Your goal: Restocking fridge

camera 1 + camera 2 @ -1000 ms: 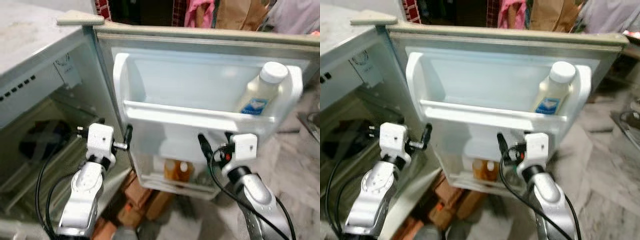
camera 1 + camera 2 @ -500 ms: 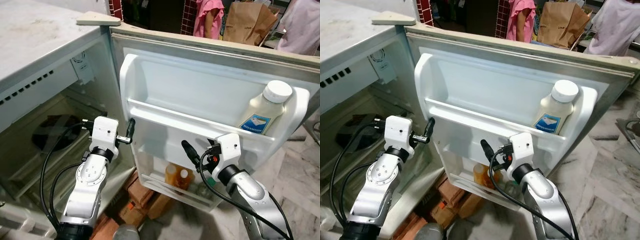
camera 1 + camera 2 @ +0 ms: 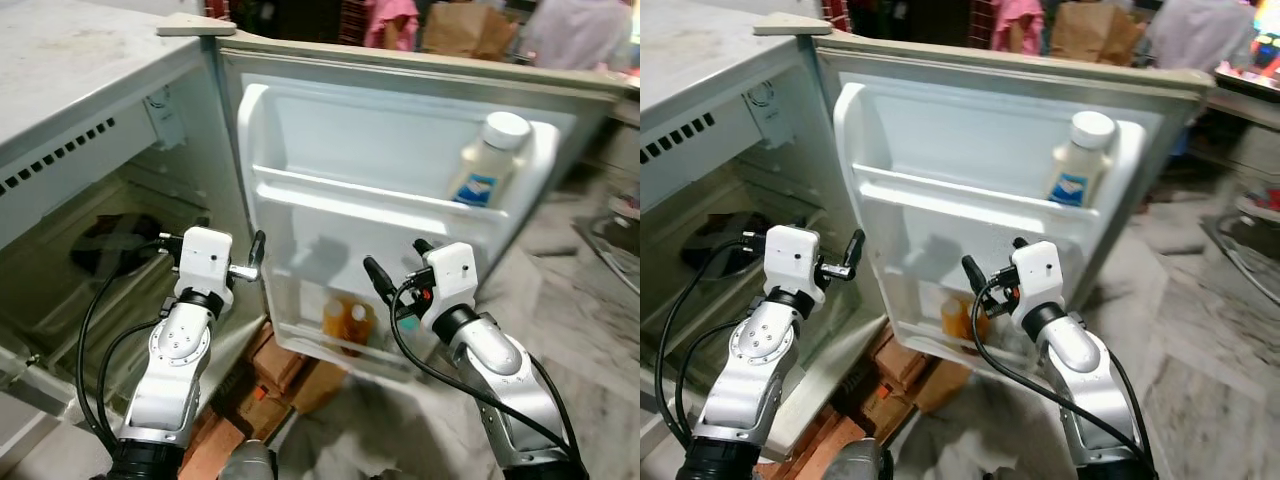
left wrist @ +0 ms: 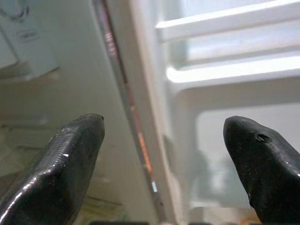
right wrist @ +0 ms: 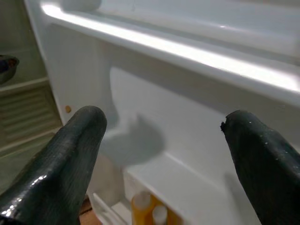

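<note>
The fridge door (image 3: 400, 140) stands wide open. A white bottle with a blue label (image 3: 488, 160) stands in the door's upper shelf. Two orange bottles (image 3: 345, 322) sit in the lower shelf, with the orange bottles (image 5: 149, 212) below the fingers in the right wrist view. My left gripper (image 4: 164, 154) is open and empty at the door's hinge edge, which runs between its fingers (image 3: 257, 247). My right gripper (image 3: 398, 262) is open and empty too. It is held before the door's middle panel, above the orange bottles and apart from them.
Inside the fridge body (image 3: 60, 130) a dark round thing (image 3: 110, 240) lies on a shelf. Brown bricks or boxes (image 3: 285, 375) lie on the floor under the door. Beyond the door stand people (image 3: 390, 18) and a paper bag (image 3: 470, 20). Marble floor (image 3: 590, 320) lies to the right.
The whole view has shifted and tilted, so the camera moved. Both grippers stay open in front of the door; nothing was taken or let go.
</note>
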Robot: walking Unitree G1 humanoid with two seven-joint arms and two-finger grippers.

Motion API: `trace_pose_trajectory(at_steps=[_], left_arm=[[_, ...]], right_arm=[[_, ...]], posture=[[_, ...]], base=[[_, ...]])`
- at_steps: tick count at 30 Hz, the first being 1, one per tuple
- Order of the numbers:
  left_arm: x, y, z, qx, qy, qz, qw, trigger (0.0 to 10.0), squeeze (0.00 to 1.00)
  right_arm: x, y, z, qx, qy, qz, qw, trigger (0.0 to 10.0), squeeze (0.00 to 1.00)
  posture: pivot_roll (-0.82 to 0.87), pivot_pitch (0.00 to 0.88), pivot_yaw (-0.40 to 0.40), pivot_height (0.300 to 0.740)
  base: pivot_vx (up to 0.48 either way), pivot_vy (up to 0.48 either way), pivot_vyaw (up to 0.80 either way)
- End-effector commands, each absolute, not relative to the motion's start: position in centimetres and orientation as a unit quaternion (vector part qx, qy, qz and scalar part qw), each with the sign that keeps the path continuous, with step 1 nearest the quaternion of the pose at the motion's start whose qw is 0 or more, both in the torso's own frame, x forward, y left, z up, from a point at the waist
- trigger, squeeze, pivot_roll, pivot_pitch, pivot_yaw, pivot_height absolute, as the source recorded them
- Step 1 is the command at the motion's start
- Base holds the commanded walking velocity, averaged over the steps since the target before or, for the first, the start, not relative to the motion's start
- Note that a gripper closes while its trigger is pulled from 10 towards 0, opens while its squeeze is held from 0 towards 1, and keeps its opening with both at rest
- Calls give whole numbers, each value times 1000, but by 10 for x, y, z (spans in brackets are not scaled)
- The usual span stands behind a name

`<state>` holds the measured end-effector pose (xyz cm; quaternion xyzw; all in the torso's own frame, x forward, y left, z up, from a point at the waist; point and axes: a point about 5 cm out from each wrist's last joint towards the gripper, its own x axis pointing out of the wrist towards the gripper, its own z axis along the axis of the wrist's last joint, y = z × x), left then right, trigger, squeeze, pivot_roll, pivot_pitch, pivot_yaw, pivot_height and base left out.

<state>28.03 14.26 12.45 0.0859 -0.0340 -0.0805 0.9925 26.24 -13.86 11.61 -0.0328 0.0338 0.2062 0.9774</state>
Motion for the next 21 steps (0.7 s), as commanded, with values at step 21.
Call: trace_pose_trajectory(at_steps=[21], left_arm=[[276,140,128,69,-35,-106,991,10000,0]], right_arm=[[267,-129,126,-3,-2,199,980,10000,0]], posture=[[51,0,37,740]], base=[[-23,-74,0]])
